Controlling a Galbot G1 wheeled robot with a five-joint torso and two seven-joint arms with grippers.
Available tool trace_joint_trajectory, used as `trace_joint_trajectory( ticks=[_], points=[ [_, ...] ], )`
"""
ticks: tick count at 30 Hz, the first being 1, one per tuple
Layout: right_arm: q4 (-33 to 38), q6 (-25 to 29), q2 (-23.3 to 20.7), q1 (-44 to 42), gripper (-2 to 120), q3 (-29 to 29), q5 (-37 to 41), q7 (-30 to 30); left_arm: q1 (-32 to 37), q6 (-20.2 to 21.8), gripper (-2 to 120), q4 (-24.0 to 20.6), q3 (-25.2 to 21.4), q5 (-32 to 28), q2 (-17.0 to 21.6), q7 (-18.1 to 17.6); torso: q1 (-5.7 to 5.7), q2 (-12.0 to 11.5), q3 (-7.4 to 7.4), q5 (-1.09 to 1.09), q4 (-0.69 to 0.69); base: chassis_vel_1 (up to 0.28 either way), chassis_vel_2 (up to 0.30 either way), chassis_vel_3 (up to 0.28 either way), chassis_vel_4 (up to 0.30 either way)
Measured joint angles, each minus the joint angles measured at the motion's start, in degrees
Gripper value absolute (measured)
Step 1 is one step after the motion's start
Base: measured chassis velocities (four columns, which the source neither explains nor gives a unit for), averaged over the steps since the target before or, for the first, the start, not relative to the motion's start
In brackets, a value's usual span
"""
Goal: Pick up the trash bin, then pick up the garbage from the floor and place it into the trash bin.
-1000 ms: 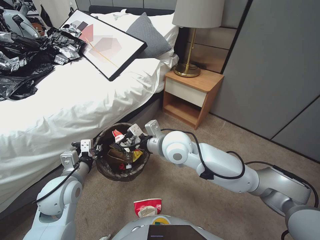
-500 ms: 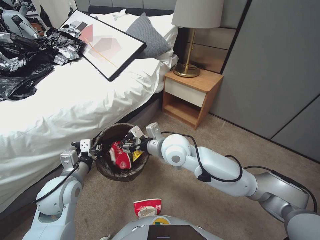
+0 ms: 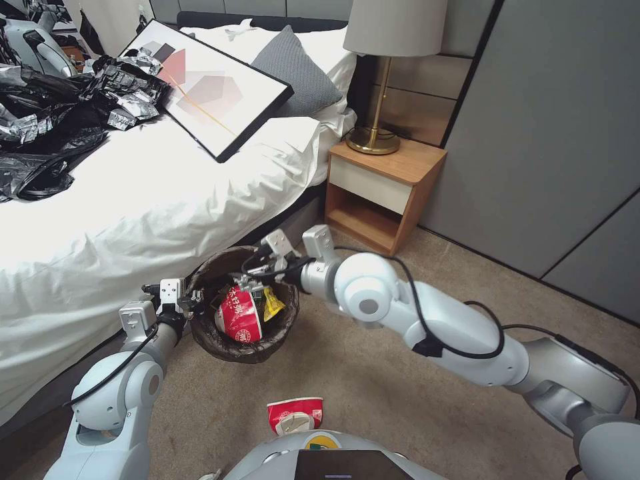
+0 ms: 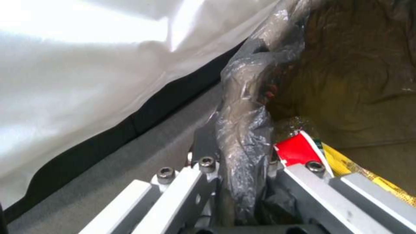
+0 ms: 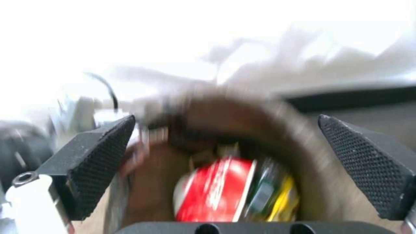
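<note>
The trash bin (image 3: 208, 337), lined with a dark brown bag, hangs beside the bed. My left gripper (image 3: 191, 303) is shut on its left rim; in the left wrist view the bagged rim (image 4: 245, 152) is pinched between the jaws. A crushed red-and-white paper bowl (image 3: 241, 320) lies inside the bin next to a yellow wrapper (image 3: 273, 303). Just above the bin's far rim my right gripper (image 3: 259, 268) hangs open with nothing in it. Its wrist view looks down between the black pads (image 5: 102, 159) onto the bowl (image 5: 214, 191). More garbage, another crushed red bowl (image 3: 295, 415), lies on the carpet near my base.
The white bed (image 3: 133, 200) runs along the left, carrying a heap of black-silver plastic (image 3: 60, 113) and a framed picture (image 3: 207, 87). A wooden nightstand (image 3: 383, 193) with a lamp (image 3: 380, 80) stands behind the bin. Grey wall panels (image 3: 553, 133) close off the right side.
The red-and-white bowl left my right gripper and dropped into the bin. The right gripper came down a little over the bin's far rim. My left gripper kept its hold.
</note>
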Motion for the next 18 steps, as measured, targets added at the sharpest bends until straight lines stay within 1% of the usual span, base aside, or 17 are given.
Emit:
trace_joint_trajectory(
  ticks=[2, 3, 6, 7, 8, 9, 10, 11, 12, 13, 14, 15, 16, 17, 18],
  points=[
    [1.7, 0.4, -0.8, 1.5, 100, 2.5, 1.0, 0.1, 0.0, 0.0, 0, 0.0, 0.0, 0.1, -0.1, 0.0, 0.0, 0.0, 0.0, 0.0, 0.01, 0.0, 0.0, 0.0, 0.0],
    [1.7, 0.4, -0.8, 1.5, 100, 2.5, 1.0, 0.1, 0.0, 0.0, 0, 0.0, 0.0, 0.1, -0.1, 0.0, 0.0, 0.0, 0.0, 0.0, 0.01, 0.0, 0.0, 0.0, 0.0],
    [3.8, 2.6, -3.6, 4.1, 100, 8.2, 1.4, 0.5, 0.1, 0.0, 0, 0.0, -0.1, 0.1, -0.2, 0.0, 0.0, 0.0, 0.0, 0.0, 0.01, 0.0, 0.0, 0.0, 0.0],
    [3.8, 2.6, -3.6, 4.1, 100, 8.2, 1.4, 0.5, 0.1, 0.0, 0, 0.0, -0.1, 0.1, -0.2, 0.0, 0.0, 0.0, 0.0, 0.0, 0.01, 0.0, 0.0, 0.0, 0.0],
    [4.4, 5.2, -6.1, 4.3, 100, 11.7, -0.4, 0.7, 0.0, 0.0, 0, 0.0, -0.1, 0.1, -0.2, 0.0, 0.0, 0.0, 0.0, 0.0, 0.01, 0.0, 0.0, 0.0, 0.0],
    [4.8, 7.2, -8.1, 2.1, 100, 15.2, -3.5, 0.6, -0.1, 0.0, 0, 0.0, -0.1, 0.1, -0.3, 0.0, 0.0, 0.0, 0.0, 0.0, 0.01, 0.0, 0.0, 0.0, 0.0],
    [5.1, 8.1, -9.5, -0.8, 100, 18.1, -5.6, 0.3, -0.1, 0.0, 0, 0.0, -0.1, 0.1, -0.3, 0.0, 0.0, 0.0, 0.0, 0.0, 0.0, 0.0, 0.0, 0.0, 0.0],
    [5.1, 8.1, -9.5, -0.8, 100, 18.1, -5.6, 0.3, -0.1, 0.0, 0, 0.0, -0.1, 0.1, -0.3, 0.0, 0.0, 0.0, 0.0, 0.0, 0.0, 0.0, 0.0, 0.0, 0.0],
    [5.4, 8.7, -10.7, -4.0, 100, 20.8, -8.5, 0.3, -0.1, 0.0, 0, 0.0, -0.1, 0.1, -0.2, 0.0, 0.0, 0.0, 0.0, 0.03, -0.01, 0.0, 0.0, 0.0, 0.0],
    [5.5, 9.8, -11.6, -8.2, 100, 24.8, -13.0, 0.2, -0.1, 0.0, 0, 0.1, -0.1, 0.1, -0.2, 0.0, 0.0, 0.0, 0.0, 0.02, -0.01, 0.0, 0.0, 0.0, 0.0],
    [5.5, 10.1, -11.8, -9.9, 100, 26.5, -15.0, 0.1, -0.1, 0.0, 0, 0.1, -0.1, 0.1, -0.2, 0.0, 0.0, 0.0, 0.0, 0.02, -0.01, 0.0, 0.0, 0.0, 0.0],
    [5.5, 10.1, -11.8, -9.9, 100, 26.5, -15.0, 0.1, -0.1, 0.0, 0, 0.1, -0.1, 0.1, -0.2, 0.0, 0.0, 0.0, 0.0, 0.02, -0.01, 0.0, 0.0, 0.0, 0.0],
    [5.5, 10.9, -11.9, -15.6, 100, 32.2, -20.5, -0.5, -0.1, 0.0, 0, 0.1, -0.1, 0.0, -0.2, 0.0, 0.0, 0.0, 0.0, 0.01, -0.01, 0.0, 0.0, 0.0, 0.0],
    [5.5, 11.3, -11.6, -18.7, 100, 35.1, -23.1, -0.9, -0.1, 0.0, 0, 0.1, -0.1, 0.0, -0.2, 0.0, 0.0, 0.0, 0.0, 0.01, 0.0, 0.0, 0.0, 0.0, 0.0],
    [5.4, 12.4, -10.3, -26.8, 100, 41.7, -29.2, -1.4, 0.0, 0.0, 0, 0.1, -0.1, 0.0, -0.2, -0.1, 0.0, 0.0, 0.0, 0.03, -0.01, 0.0, 0.0, 0.0, 0.0]
  ],
)
